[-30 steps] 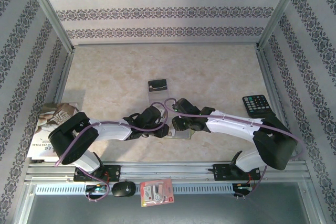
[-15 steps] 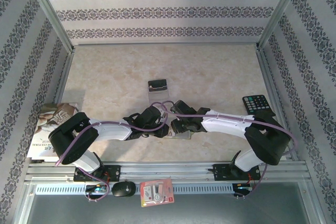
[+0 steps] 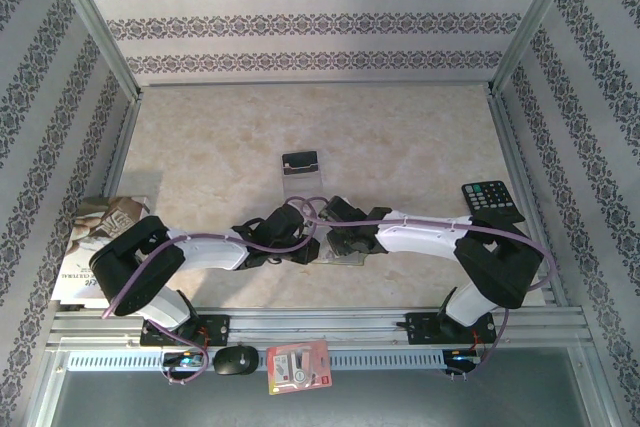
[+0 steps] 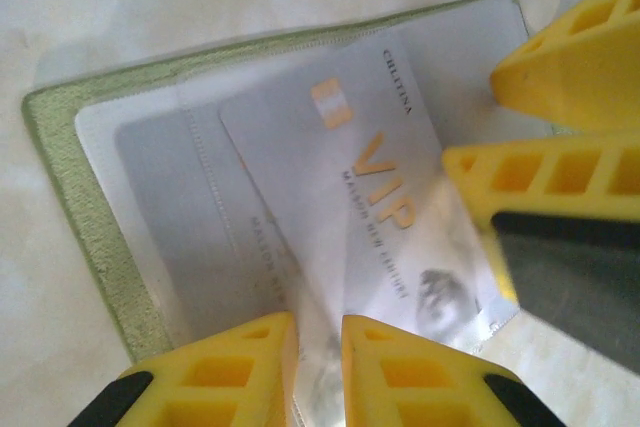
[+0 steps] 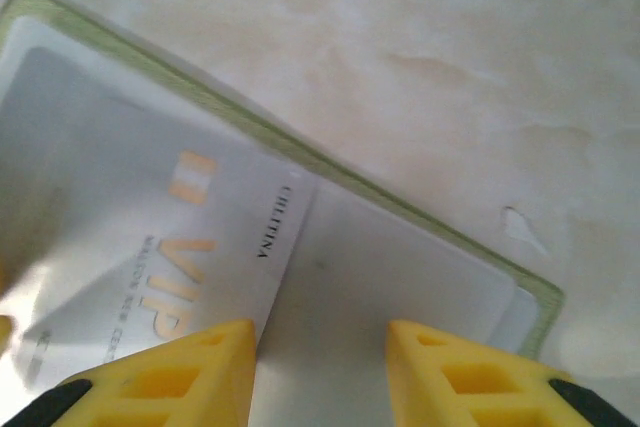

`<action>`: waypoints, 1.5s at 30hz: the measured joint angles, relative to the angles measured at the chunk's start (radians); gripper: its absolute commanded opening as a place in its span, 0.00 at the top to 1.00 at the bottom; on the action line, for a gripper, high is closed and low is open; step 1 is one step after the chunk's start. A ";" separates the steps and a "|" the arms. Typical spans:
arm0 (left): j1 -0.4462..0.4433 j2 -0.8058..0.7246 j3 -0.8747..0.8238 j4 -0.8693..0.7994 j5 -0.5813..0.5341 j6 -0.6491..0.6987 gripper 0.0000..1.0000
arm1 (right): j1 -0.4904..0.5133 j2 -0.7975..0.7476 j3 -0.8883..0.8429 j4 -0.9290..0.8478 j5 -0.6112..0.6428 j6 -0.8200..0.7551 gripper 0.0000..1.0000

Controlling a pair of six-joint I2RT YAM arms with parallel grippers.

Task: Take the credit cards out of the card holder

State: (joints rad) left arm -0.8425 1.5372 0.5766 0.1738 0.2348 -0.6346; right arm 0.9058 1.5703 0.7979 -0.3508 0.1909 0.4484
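While the left tool (image 4: 318,347), fingers nearly together, sits at the edge of the open holder (image 4: 85,207) on the worktop (image 5: 450,67) (clamped or merely pressing, I cannot tell), the right tool (image 5: 320,357), jaws apart, should close on the skewed VIP card (image 4: 350,177) and draw it flat out of its pocket (image 4: 160,177).

Bright even light, soft shadows; hazy wrist close-ups, pale sheen on credit card (image 4: 350,187)

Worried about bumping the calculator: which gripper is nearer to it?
Right. The right gripper is over the card holder, left of the calculator. The left gripper meets the same holder from farther left.
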 measured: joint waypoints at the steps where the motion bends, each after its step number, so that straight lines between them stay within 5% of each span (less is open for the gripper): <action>1: 0.000 -0.002 -0.002 0.000 0.000 -0.002 0.80 | 0.000 -0.002 -0.001 -0.006 0.011 0.000 0.60; 15: 0.000 -0.075 -0.031 -0.048 -0.023 -0.003 0.76 | -0.001 -0.161 -0.009 -0.053 0.050 0.001 0.56; 23: 0.000 -0.191 -0.029 -0.085 -0.042 -0.002 0.76 | -0.115 -0.173 -0.024 0.013 -0.217 0.045 0.61; 29: 0.000 -0.143 0.049 -0.080 -0.041 0.022 0.78 | -0.157 -0.125 -0.054 0.053 -0.351 0.081 0.63; 45: 0.000 0.033 0.047 -0.002 -0.021 0.019 0.83 | -0.177 -0.087 -0.064 0.078 -0.427 0.115 0.64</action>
State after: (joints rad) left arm -0.8421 1.5703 0.6231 0.1719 0.2134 -0.6151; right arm 0.7288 1.4830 0.7338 -0.2726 -0.2363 0.5632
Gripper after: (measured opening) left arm 0.176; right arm 0.358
